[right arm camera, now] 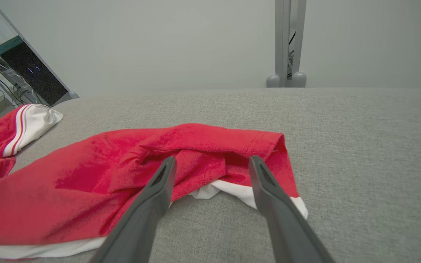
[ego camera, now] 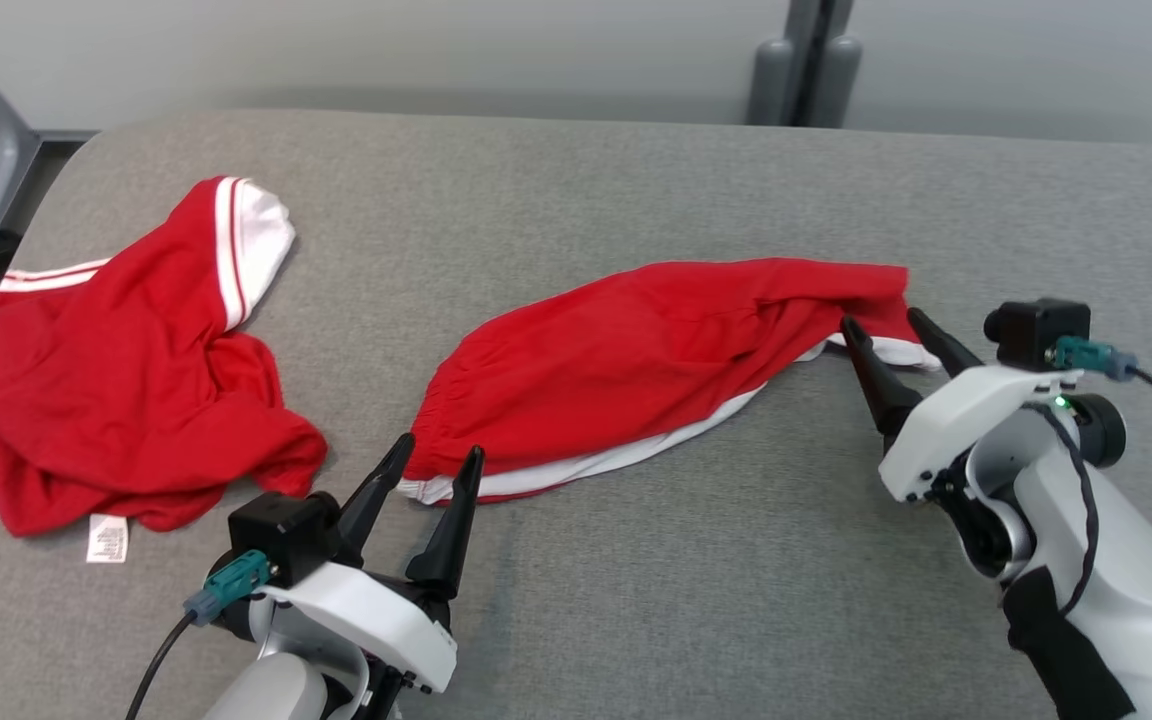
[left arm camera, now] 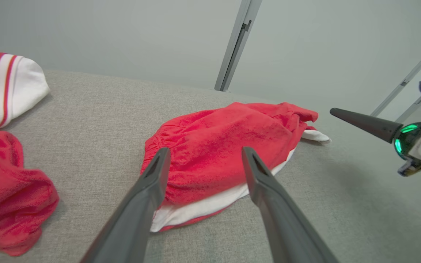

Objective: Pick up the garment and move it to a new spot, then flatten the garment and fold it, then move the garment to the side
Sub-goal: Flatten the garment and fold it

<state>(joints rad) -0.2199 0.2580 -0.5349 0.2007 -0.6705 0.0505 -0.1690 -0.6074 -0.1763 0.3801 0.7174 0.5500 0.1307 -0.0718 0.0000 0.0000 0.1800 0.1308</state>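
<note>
- Both pincers stand spread wide and empty. My left gripper (ego camera: 441, 448) sits at 7 o'clock in the head view, and my right gripper (ego camera: 880, 318) at 3 o'clock.
- The red shorts (ego camera: 636, 350) lie mid-surface on the grey padded top (ego camera: 636, 180), stretched from 8 o'clock to 2 o'clock. White trim shows along the near edge.
- The left fingers point at the elastic waistband end and the right fingers at the leg-hem end. I judge the arms bracket the shorts like this so I can take both ends at once.
- A second crumpled red-and-white top (ego camera: 116, 400) rests at 9 o'clock, close beside my left gripper.
- I cannot tell whether either set of fingertips touches the cloth.
- Folds at the hem end hide how many layers lie there.
- The top runs off the frame at 9 o'clock, and its label (ego camera: 107, 538) is too small to read.
</note>
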